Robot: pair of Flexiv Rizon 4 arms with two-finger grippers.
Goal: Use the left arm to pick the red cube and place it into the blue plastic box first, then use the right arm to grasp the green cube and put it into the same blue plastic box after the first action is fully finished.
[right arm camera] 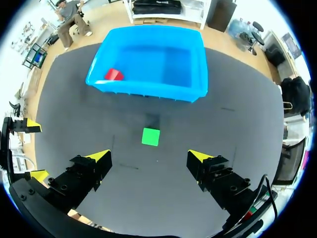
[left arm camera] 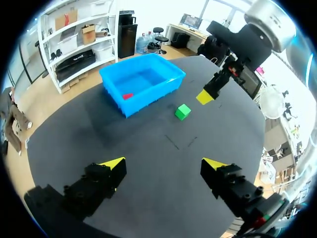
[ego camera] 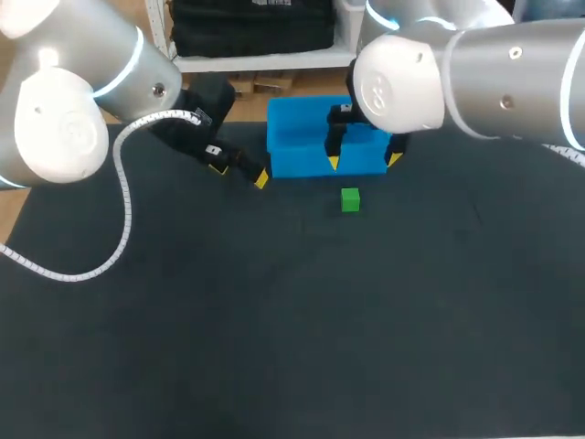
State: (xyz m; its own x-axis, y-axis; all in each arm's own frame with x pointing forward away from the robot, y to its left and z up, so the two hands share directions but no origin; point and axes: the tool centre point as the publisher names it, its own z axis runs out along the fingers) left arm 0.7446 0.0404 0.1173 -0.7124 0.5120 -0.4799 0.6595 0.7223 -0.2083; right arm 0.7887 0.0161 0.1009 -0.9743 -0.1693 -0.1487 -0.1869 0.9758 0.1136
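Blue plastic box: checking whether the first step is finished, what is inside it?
Only the red cube lies inside the blue plastic box, near one corner. The green cube is outside. In the head view the right arm hides part of the inside.

The setting is a robotics laboratory. A white-and-grey left arm and matching right arm stand over a black-covered table.

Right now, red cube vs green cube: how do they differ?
Place: the red cube lies inside the blue plastic box, near one end; the green cube sits on the table outside it. Reach: the green cube is just ahead of the open right gripper; the red cube is farther off, past the box wall. Both are small cubes, neither gripped.
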